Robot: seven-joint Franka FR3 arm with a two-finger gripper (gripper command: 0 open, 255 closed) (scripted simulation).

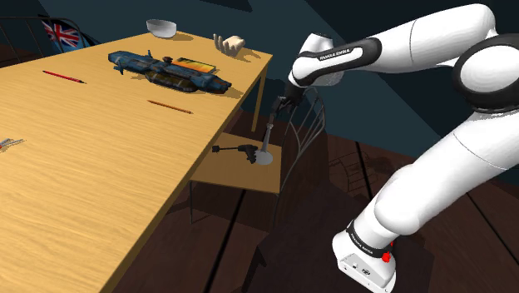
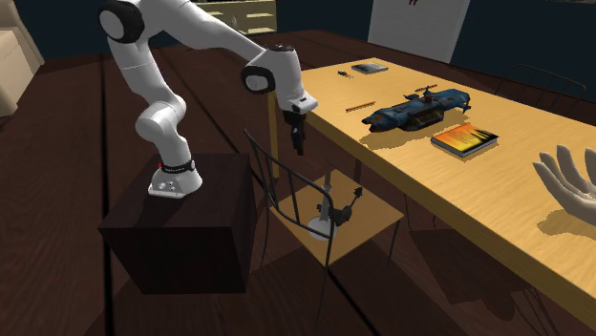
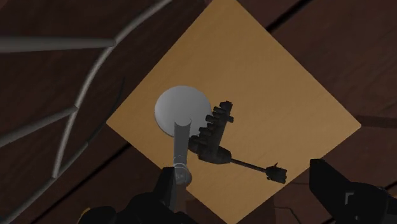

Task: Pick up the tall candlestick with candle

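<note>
In the shoulder view a long light-wood table (image 1: 100, 166) runs down the picture's left, over a dark plank floor (image 1: 333, 183) and in front of dark blue walls. On it lie a blue and brown model ship (image 1: 170, 71), a flat orange-covered book (image 1: 193, 64), a thin red pencil (image 1: 64, 76), a thin brown pencil (image 1: 170, 106), a white bowl (image 1: 161, 27) and a pale model hand (image 1: 229, 43). Beside the table stands a chair with a square wooden chair seat (image 1: 229, 171) and a curved wire back (image 1: 303, 133). The tall grey candlestick (image 1: 264, 155) stands upright on its round base on that seat, just beside a black gadget (image 1: 239, 149) with a thin rod. The all-black gripper (image 1: 279, 106) hangs right above the candlestick's top.

In the second exterior view the white arm rises from a dark box stand (image 2: 181, 229) on the plank floor. The gripper (image 2: 298, 141) points down over the chair seat (image 2: 372, 215), above the candlestick (image 2: 320, 225). A white panel (image 2: 420, 24) stands at the far wall.

The wrist view looks down along the stem to the candlestick's (image 3: 181, 108) round base on the chair seat (image 3: 273, 83), with the black gadget (image 3: 216, 133) close against it. The gripper (image 3: 251, 184) is released, its fingers wide apart. The stem's top lies close by one finger (image 3: 167, 191), well apart from the other, and is not clasped.
</note>
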